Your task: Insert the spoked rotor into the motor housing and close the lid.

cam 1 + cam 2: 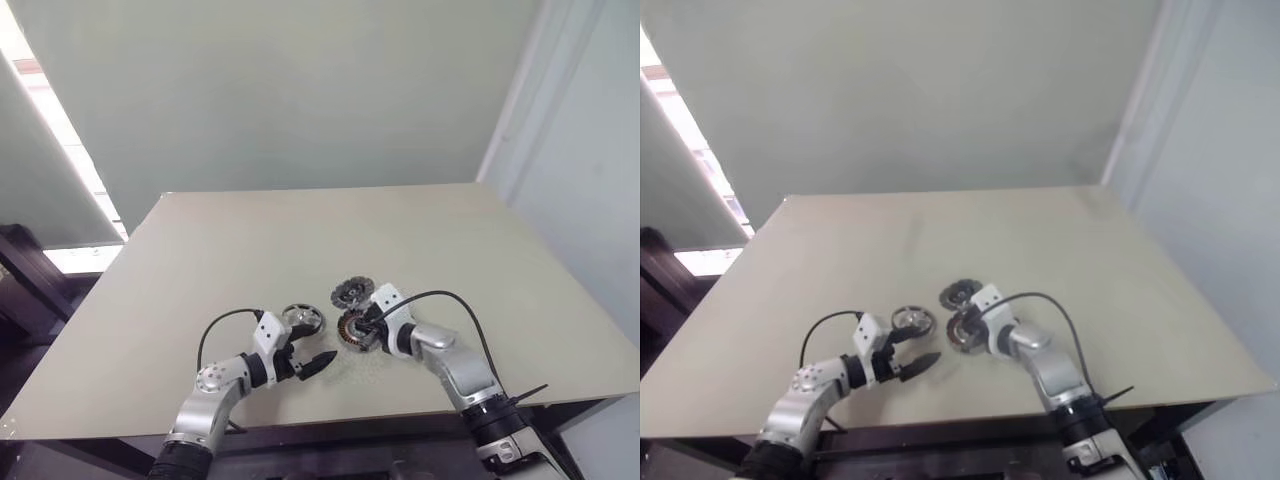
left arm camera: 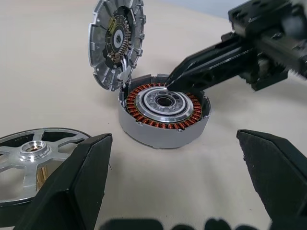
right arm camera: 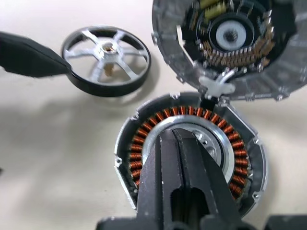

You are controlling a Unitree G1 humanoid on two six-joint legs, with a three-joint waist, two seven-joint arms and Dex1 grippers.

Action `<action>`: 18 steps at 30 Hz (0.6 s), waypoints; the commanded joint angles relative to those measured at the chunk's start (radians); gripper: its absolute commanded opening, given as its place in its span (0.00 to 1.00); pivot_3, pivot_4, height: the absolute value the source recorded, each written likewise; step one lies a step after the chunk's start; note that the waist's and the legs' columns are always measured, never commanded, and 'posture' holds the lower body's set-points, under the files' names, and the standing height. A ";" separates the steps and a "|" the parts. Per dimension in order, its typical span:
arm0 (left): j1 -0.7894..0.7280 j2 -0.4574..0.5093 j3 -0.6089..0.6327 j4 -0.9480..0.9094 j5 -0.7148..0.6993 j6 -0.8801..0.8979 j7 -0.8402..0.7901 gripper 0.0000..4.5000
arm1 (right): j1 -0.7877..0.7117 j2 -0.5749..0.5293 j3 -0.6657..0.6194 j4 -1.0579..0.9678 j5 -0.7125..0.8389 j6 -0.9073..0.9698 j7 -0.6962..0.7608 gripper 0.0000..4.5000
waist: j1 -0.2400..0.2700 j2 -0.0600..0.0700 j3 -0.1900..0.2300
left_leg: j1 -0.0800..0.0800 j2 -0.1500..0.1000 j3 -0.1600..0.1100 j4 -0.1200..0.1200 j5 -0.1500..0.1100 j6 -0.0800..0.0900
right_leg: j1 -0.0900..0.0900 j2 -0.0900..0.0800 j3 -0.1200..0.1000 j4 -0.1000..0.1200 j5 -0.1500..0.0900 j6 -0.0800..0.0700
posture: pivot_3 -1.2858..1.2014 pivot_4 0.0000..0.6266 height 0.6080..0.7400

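Note:
The motor housing [image 3: 144, 139], a grey cup ringed with copper windings, sits on the table near the front edge. Its lid [image 3: 225, 43] stands hinged open on the far side, showing its dark insides. The spoked rotor [image 3: 108, 60], black-rimmed, lies flat on the table just left of the housing. My right gripper [image 3: 173, 136] is shut, its tips over the housing's silver centre ring and nothing between them. My left gripper [image 2: 177, 182] is open, low over the table near the rotor [image 2: 33, 158] and pointing at the housing [image 2: 163, 110], holding nothing.
The beige table [image 1: 250, 250] stretches far behind and to both sides of the parts. Its front edge runs close under both arms. A cable [image 1: 450, 300] loops off my right wrist above the table.

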State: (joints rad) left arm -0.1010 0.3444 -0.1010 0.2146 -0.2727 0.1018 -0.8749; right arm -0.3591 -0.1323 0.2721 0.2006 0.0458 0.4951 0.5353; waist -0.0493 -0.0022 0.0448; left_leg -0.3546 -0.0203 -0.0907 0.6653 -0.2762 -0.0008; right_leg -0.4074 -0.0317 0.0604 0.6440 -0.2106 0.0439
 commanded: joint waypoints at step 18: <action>0.001 0.003 0.011 -0.050 -0.004 -0.006 0.006 1.00 | -0.020 -0.025 -0.001 -0.103 0.023 0.032 0.050 0.12 | 0.000 0.000 0.000 | 0.000 0.000 0.000 0.000 0.000 0.000 | 0.000 0.000 0.000 0.000 0.000 0.000 | 0.52 0.00 1.00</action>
State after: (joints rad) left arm -0.0899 0.3463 -0.1006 0.2027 -0.2727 0.1056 -0.8723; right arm -0.3745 -0.1523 0.2742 0.1683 0.0424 0.5051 0.5621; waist -0.0491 -0.0020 0.0448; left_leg -0.3547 -0.0203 -0.0910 0.6653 -0.2763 -0.0008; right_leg -0.4075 -0.0316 0.0603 0.6440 -0.2106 0.0440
